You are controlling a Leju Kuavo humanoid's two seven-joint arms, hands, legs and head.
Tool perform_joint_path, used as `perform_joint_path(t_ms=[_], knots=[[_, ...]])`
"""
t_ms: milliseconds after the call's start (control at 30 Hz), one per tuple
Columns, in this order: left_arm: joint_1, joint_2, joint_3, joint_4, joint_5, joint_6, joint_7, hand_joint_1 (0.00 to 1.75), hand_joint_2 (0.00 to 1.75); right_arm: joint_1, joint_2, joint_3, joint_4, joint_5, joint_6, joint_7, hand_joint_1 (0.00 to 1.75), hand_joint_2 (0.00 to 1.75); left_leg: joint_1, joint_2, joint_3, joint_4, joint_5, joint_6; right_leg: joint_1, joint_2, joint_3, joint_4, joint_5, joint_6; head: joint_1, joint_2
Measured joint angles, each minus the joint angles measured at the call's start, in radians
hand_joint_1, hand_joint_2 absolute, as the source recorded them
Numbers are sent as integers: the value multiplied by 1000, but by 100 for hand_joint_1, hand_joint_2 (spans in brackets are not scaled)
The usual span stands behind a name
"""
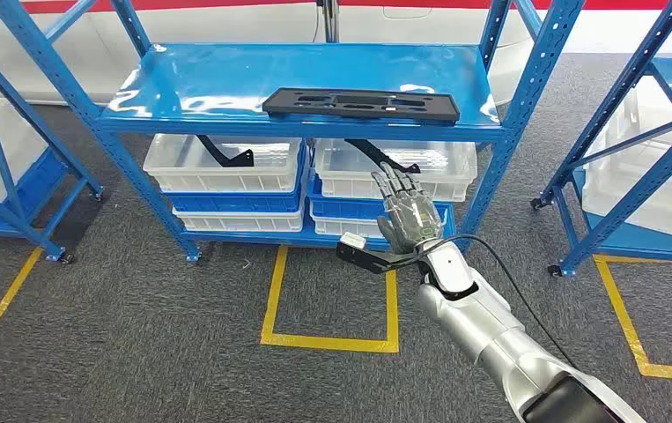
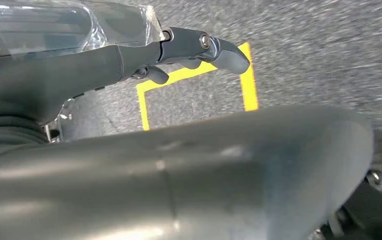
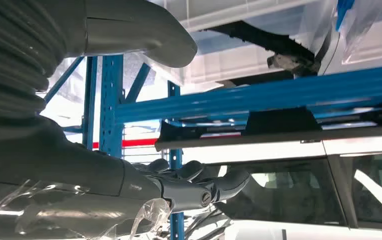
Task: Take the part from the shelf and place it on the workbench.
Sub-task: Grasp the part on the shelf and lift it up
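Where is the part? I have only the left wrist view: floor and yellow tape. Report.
Observer: The long black part lies flat on the top blue shelf, near its front edge.
Operator: Give me the right hand's position.
Observer: The right hand is up in front of the white bin one level down, below the part.
Operator: Say whether it holds anything.
Observer: Nothing; its fingers are spread, apart from the part.
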Motion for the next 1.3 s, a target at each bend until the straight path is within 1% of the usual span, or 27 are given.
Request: perform_joint_path(t_ms=[100, 200, 233, 267, 300, 367, 400, 433, 467, 533, 567, 600, 700, 733, 767, 800, 867, 900, 933, 967, 1033, 1067, 1100, 1133, 1233, 1267, 1300], knots=[[-3, 1, -1, 1, -2, 0, 0, 0, 0, -2, 0, 0, 0, 4, 3, 0, 0, 175, -7, 0, 38, -95, 30, 12, 6, 3, 7, 0, -12, 10, 0, 0], [-3, 1, -1, 2, -2, 0, 0, 0, 0, -3, 1, 0, 0, 7, 9, -2, 0, 175, -8, 0, 50, -112, 23, 25, 5, 4, 12, 4, -28, 26, 0, 0], [-3, 1, -1, 2, -2, 0, -1, 0, 0, -3, 2, 0, -1, 8, 11, -2, 0, 175, -6, 0, 54, -113, 20, 30, 4, 3, 6, 22, -40, 32, 0, 0], [-3, 1, -1, 2, -2, 0, -1, 0, 0, -4, 3, 0, -2, 8, 13, -3, 0, 175, -4, -1, 59, -114, 18, 36, 2, 1, -12, 63, -62, 38, 0, 0], [-5, 1, -1, 2, -2, 0, -2, 0, 0, -3, 4, 0, -2, 9, 15, -3, 0, 175, -3, -1, 64, -114, 15, 41, 1, -1, -44, 127, -91, 42, 0, 0], [-6, 1, -1, 2, -1, 0, -3, 0, 0, -1, 4, 0, -2, 10, 19, -3, 0, 175, -3, -2, 72, -114, 7, 47, 1, -2, -134, 284, -147, 48, 0, 0], [-4, 1, -2, 2, 0, 0, -3, 0, 0, 2, 4, 1, -2, 11, 21, -3, 0, 175, -3, -2, 78, -114, 1, 47, 0, -2, -168, 331, -151, 49, 0, 0], [-3, 1, -2, 2, 1, -1, -3, 0, 0, 4, 4, 1, -2, 11, 22, -3, 0, 175, -3, -4, 86, -114, -4, 46, 0, -3, -183, 338, -134, 48, 0, 0], [-2, 1, -2, 2, 1, -2, -3, 0, 0, 5, 5, 1, -2, 11, 23, -3, 0, 175, -3, -5, 95, -114, -11, 44, 1, -3, -174, 298, -95, 46, 0, 0], [-3, 0, -2, 2, 1, -2, -3, 0, 0, 3, 5, 1, -2, 11, 23, -6, 0, 175, -4, -7, 117, -114, -26, 38, 1, -4, -115, 141, 2, 38, 0, 0], [-4, -1, -2, 2, 1, -2, -3, 0, 0, 1, 6, 1, -2, 11, 23, -7, 0, 175, -6, -8, 125, -114, -35, 33, 3, -5, -85, 70, 35, 33, 0, 0], [-5, -1, -2, 2, 1, -2, -3, 0, 0, 0, 8, 1, -2, 11, 23, -9, 0, 175, -8, -8, 131, -115, -42, 28, 4, -5, -67, 26, 50, 27, 0, 0], [-7, -1, -2, 2, 2, -2, -4, 0, 0, -3, 15, 2, -3, 12, 24, -13, 0, 175, -8, -7, 137, -120, -56, 12, 5, -3, -54, 0, 45, 10, 0, 0], [-7, -1, -2, 2, 2, -2, -4, 0, 0, -5, 18, 2, -3, 12, 24, -13, 0, 175, -7, -6, 132, -107, -67, 6, 4, -2, -50, -2, 43, 4, 0, 0], [-7, -2, -2, 2, 2, -1, -4, 0, 0, -6, 21, 2, -4, 12, 24, -14, 0, 175, -5, -6, 116, -71, -86, 2, 2, -2, -46, -5, 42, -2, 0, 0], [-7, -2, -2, 2, 2, -1, -4, 0, 0, -8, 24, 2, -5, 12, 24, -14, 0, 175, -3, -5, 84, -7, -114, -2, 1, -2, -42, -6, 39, -6, 0, 0], [-7, -2, -2, 2, 2, -1, -4, 0, 0, -7, 28, 2, -5, 12, 25, -14, 0, 175, 0, -5, -10, 157, -171, -9, 2, -2, -36, -5, 31, -12, 0, 0], [-6, -3, -2, 2, 2, -1, -4, 0, 0, -6, 29, 2, -5, 12, 26, -14, 0, 175, 1, -5, -50, 215, -181, -11, 3, -2, -32, -5, 26, -12, 0, 0], [-5, -3, -2, 2, 2, 0, -4, 0, 0, -4, 29, 2, -5, 12, 26, -14, 0, 175, 1, -5, -71, 231, -169, -11, 4, -2, -25, -5, 20, -11, 0, 0], [-3, -3, -2, 2, 2, 0, -4, 0, 0, -3, 30, 2, -5, 12, 27, -14, 0, 175, 1, -5, -69, 201, -135, -10, 4, -1, -16, -5, 14, -10, 0, 0], [-2, -2, -2, 2, 2, 0, -4, 0, 0, -3, 33, 2, -5, 12, 27, -15, 0, 175, -2, -5, -14, 43, -36, 0, 4, -1, 5, -6, -1, -7, 0, 0], [-3, -2, -2, 2, 2, 0, -4, 0, 0, -5, 35, 2, -5, 12, 27, -15, 0, 175, -5, -6, 17, -36, 3, 7, 5, 1, 14, -5, -9, -3, 0, 0], [-3, -2, -2, 2, 1, 1, -4, 0, 0, -5, 38, 2, -5, 11, 26, -15, 0, 175, -8, -6, 38, -88, 24, 13, 7, 3, 19, -6, -16, 2, 0, 0], [-4, -3, -2, 2, 1, 1, -4, 0, 0, -6, 40, 2, -5, 11, 26, -15, 0, 175, -11, -6, 48, -113, 29, 18, 8, 5, 23, -6, -21, 7, 0, 0], [-5, -4, -2, 2, 1, 1, -4, 0, 0, -7, 43, 2, -6, 11, 26, -15, 0, 175, -10, -6, 57, -118, 20, 31, 8, 4, 27, -1, -38, 23, 0, 0], [-5, -5, -2, 2, 1, 1, -4, 0, 0, -8, 44, 2, -8, 11, 26, -15, 0, 175, -8, -6, 62, -119, 18, 36, 8, 2, 16, 25, -54, 29, 0, 0], [-5, -6, -2, 2, 1, 1, -4, 0, 0, -9, 45, 2, -9, 11, 26, -15, 0, 175, -5, -6, 67, -121, 16, 41, 7, -1, -9, 76, -79, 34, 0, 0]])
